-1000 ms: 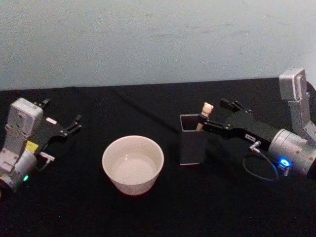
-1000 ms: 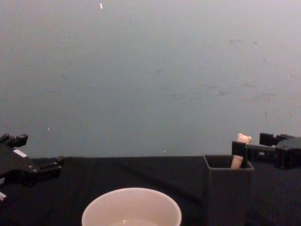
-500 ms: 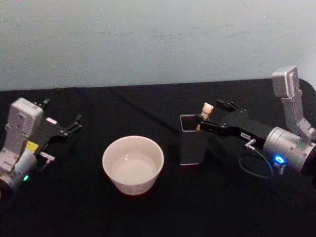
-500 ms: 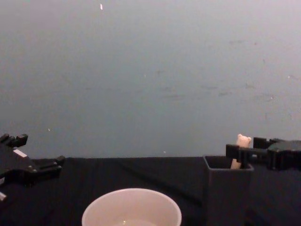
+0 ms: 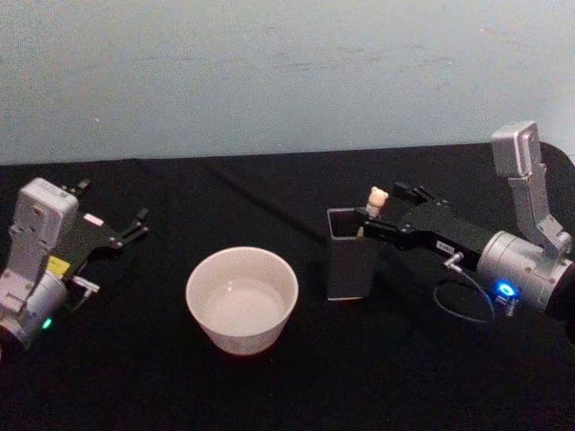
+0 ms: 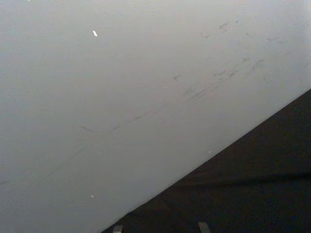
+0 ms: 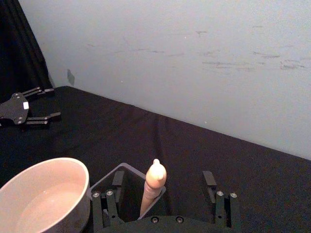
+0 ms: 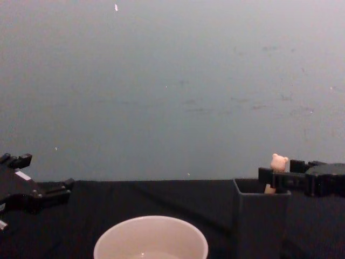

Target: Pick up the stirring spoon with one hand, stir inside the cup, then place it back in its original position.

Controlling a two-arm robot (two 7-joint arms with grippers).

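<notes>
Right claw (image 5: 375,218) is hovering, spread wide, around the stirring spoon (image 5: 376,199) in its holder (image 5: 350,265).
The stirring spoon is standing in the dark grey holder at 3 o'clock from the cup (image 5: 194,280) on the black tabletop (image 5: 269,189), its bowl hidden inside. The fingers (image 7: 112,193) are flanking the bear-topped handle without touching it. The cup appears to be holding shallow clear liquid. The left claw (image 5: 112,203) is resting open at the cup's 10 o'clock.

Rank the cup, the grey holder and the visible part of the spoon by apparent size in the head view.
1. The cup: clearly the largest.
2. The holder: narrower than the cup.
3. The stirring spoon: smallest; just its bear-topped handle end rises above the holder.
</notes>
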